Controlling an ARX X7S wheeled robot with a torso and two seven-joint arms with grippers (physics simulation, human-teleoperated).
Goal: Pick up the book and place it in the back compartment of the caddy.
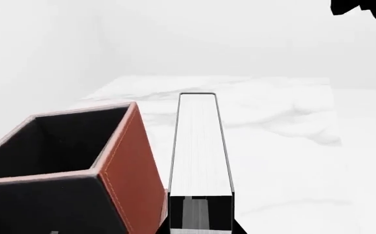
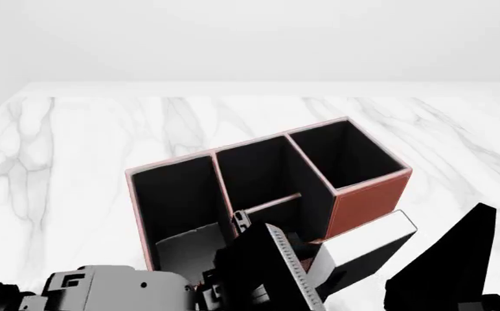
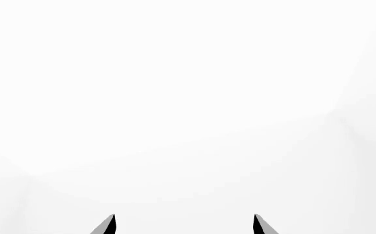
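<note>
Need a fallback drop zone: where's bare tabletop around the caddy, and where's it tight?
Bare marble table runs left of the caddy, behind it to the far edge, and off its right end. It is crowded at the near side: the left gripper holds the book beside the caddy's tall end, and the right arm's dark links fill the near right corner.
</note>
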